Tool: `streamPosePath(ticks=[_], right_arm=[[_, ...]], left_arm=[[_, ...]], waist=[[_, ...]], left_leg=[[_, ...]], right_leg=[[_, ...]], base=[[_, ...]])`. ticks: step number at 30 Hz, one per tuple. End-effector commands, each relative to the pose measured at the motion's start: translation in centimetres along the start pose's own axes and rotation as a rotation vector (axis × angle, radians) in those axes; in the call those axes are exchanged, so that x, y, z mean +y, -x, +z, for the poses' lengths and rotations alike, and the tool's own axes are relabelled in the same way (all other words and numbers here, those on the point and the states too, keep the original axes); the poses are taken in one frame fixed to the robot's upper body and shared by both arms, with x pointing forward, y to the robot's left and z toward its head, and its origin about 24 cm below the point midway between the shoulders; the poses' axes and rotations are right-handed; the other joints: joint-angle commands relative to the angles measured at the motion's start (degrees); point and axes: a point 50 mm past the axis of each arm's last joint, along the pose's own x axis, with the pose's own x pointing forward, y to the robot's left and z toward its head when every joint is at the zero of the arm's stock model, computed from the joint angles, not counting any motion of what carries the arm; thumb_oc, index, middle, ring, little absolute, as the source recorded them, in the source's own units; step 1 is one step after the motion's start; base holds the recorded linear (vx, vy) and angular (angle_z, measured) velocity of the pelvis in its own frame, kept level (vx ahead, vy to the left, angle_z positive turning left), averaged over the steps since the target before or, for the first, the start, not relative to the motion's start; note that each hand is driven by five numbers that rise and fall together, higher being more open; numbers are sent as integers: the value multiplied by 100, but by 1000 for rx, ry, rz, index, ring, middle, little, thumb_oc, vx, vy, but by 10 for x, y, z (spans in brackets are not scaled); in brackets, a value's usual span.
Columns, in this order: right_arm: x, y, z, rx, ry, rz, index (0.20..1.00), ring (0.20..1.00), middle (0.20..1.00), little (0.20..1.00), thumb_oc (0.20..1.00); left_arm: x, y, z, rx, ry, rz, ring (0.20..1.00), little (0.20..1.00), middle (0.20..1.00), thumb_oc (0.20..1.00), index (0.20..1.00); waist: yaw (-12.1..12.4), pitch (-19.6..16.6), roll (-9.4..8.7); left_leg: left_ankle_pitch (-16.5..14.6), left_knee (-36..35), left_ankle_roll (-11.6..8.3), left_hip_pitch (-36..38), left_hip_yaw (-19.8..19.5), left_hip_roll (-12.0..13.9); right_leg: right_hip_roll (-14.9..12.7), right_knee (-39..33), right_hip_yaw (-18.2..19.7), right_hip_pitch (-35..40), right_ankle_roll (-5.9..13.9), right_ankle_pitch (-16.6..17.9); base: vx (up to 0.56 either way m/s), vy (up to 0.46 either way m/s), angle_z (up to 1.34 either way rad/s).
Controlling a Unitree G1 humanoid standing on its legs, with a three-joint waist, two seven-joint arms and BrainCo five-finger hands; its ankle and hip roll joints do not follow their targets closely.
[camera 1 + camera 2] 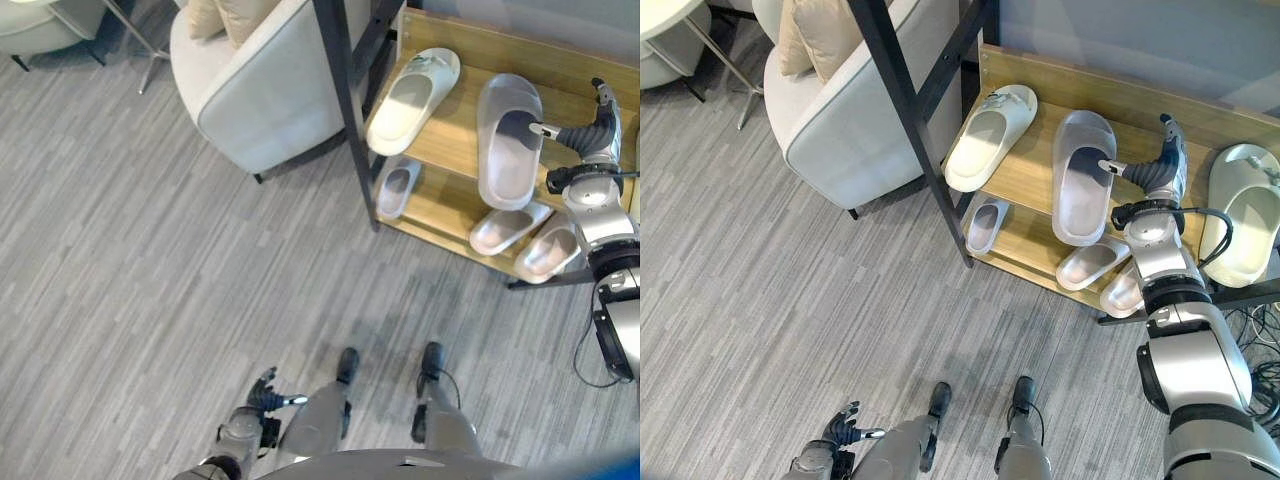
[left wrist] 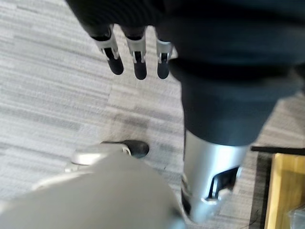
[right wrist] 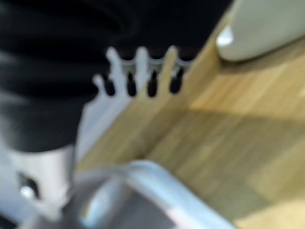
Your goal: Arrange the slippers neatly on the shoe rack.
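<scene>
The right hand [image 1: 1155, 165], fingers straight and holding nothing, reaches for the pale grey rubber slipper [image 1: 1083, 175] on the wooden shoe rack [image 1: 1025, 175] — probably to pick it up.

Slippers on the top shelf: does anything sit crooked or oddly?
Yes. The cream slipper lies at a slant, its end hanging over the top shelf's front edge. The grey slipper beside the right hand also overhangs, pointing a different way.
</scene>
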Motion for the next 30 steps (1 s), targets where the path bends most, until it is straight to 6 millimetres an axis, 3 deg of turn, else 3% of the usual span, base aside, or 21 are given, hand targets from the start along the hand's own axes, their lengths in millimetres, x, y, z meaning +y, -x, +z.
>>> streamPosePath(ticks=[1,6,11,12,13,21,22,23,26,30], right_arm=[[-19,-16,28,-90,20,-30,1000,1000,1000,1000,1000],[-31,-22,31,-81,4,-32,1000,1000,1000,1000,1000],[-47,-28,23,-51,255,-29,1000,1000,1000,1000,1000],[-50,-29,19,-32,308,-29,548,548,548,548,548],[-50,-29,20,-32,309,-29,200,200,200,200,200],[-43,-25,18,-41,235,-63,200,200,200,200,200],[-31,-24,31,-106,207,-34,200,200,200,200,200],[-31,-23,34,-119,186,-64,200,200,200,200,200],[-27,-13,25,-151,174,-100,200,200,200,200,200],[-22,9,23,-256,117,-157,200,200,200,200,200]], left_arm=[[17,-2,6,-23,-8,57,1000,1000,1000,1000,1000],[17,-4,15,-60,8,57,1000,1000,1000,1000,1000],[12,-3,15,-68,16,43,1000,1000,1000,1000,1000],[10,-3,14,-61,8,39,1000,1000,1000,1000,1000],[10,-3,14,-62,9,39,1000,1000,1000,1000,1000],[6,-6,20,-74,17,43,1000,1000,1000,1000,1000],[11,-12,38,-83,68,61,1000,1000,1000,1000,1000],[17,-13,44,-105,78,65,1000,1000,1000,1000,1000],[19,-9,31,-83,100,84,1000,1000,1000,1000,1000],[24,-11,42,-126,115,109,1000,1000,1000,1000,1000]], waist=[[196,8,-437],[253,8,-475],[311,15,-536],[331,27,-559],[327,25,-556],[308,43,-566],[224,54,-578],[169,41,-563],[116,8,-542],[-29,55,-501]], left_leg=[[620,-180,-296,-550,-74,-99],[693,-274,-329,-721,-83,-109],[776,-366,-372,-898,-73,-134],[803,-401,-387,-953,-69,-143],[805,-402,-387,-958,-70,-143],[810,-387,-387,-1072,-90,-178],[797,-370,-386,-1062,-68,-172],[757,-340,-374,-1054,-39,-171],[708,-312,-344,-1032,-44,-163],[614,-196,-303,-1002,-1,-144]], right_leg=[[-333,418,290,406,652,-243],[-324,301,238,285,688,-177],[-350,203,184,167,737,-110],[-360,186,170,140,750,-92],[-360,187,169,135,750,-92],[-359,206,176,52,776,-105],[-356,218,195,47,783,-116],[-357,221,224,34,784,-115],[-351,244,250,23,772,-131],[-347,304,328,32,750,-180]], base=[[0,0,0],[18,9,9],[12,0,13],[0,0,0],[5,-1,-4],[-1,-1,5],[-13,38,-3],[-27,30,-7],[-13,2,-6],[-30,6,-2]])
